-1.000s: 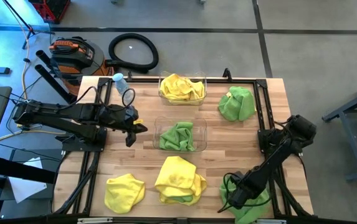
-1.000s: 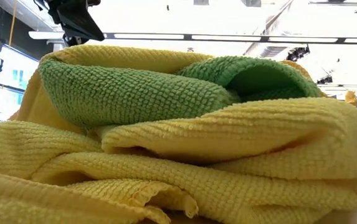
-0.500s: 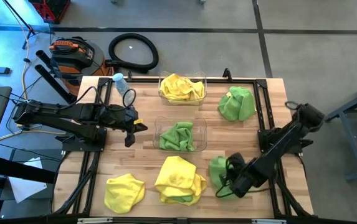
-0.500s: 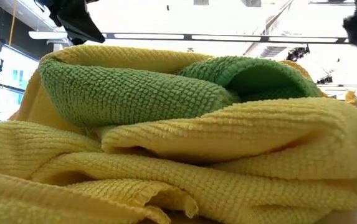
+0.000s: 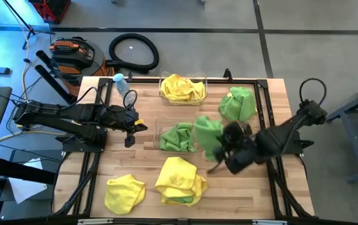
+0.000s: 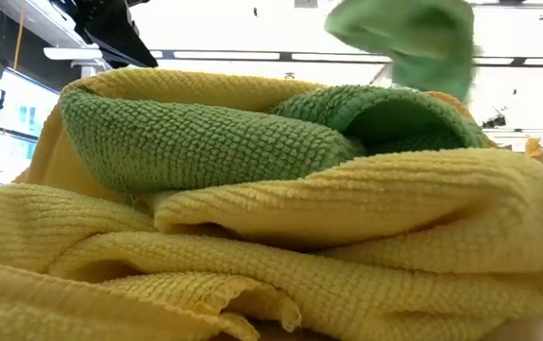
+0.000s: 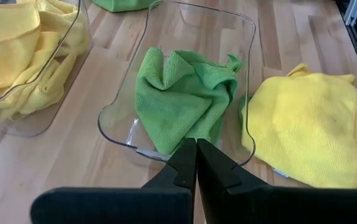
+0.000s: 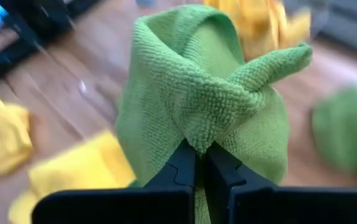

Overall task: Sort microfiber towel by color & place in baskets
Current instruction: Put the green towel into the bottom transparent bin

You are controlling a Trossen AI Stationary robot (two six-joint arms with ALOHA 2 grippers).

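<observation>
Green towel pinched in right gripper, left gripper pressed together facing green-filled basket

— Where are the green towels?
— One lifted green towel hangs bunched right of the middle basket, which holds another. A third lies far right.
— And yellow?
— The far basket holds one; two lie near.

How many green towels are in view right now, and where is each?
4 visible: one in the near basket; one held by the right pincer beside that basket; one loose at the far right; one tucked under the front yellow towel, only its edge showing. More may be hidden.
</observation>
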